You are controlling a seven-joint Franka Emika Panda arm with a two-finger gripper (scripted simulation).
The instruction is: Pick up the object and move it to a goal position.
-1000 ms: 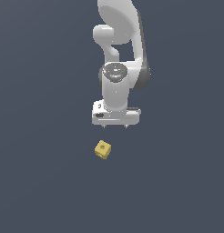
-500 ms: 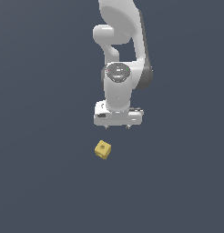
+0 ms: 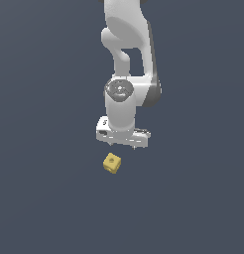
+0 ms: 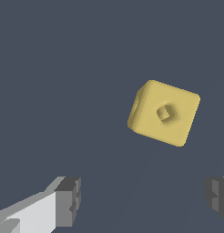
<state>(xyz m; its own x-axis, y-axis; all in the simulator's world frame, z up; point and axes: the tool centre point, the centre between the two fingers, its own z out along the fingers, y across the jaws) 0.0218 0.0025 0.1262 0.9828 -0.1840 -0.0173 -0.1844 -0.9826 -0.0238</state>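
We see the white gripper [image 3: 123, 144] at the centre of the exterior view with its fingers [image 4: 68, 201] spread wide apart and holding nothing, while the small yellow cube [image 3: 111, 163] lies just below it on the dark surface [image 3: 44, 198], its hole facing up.

Arm [image 3: 126, 59] cut off at exterior view's top; fingertips [image 4: 68, 200] cropped in wrist view.

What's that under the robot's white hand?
A small yellow cube with a dark hole on one face lies below the open hand, untouched. What lies beneath the cube is hidden.
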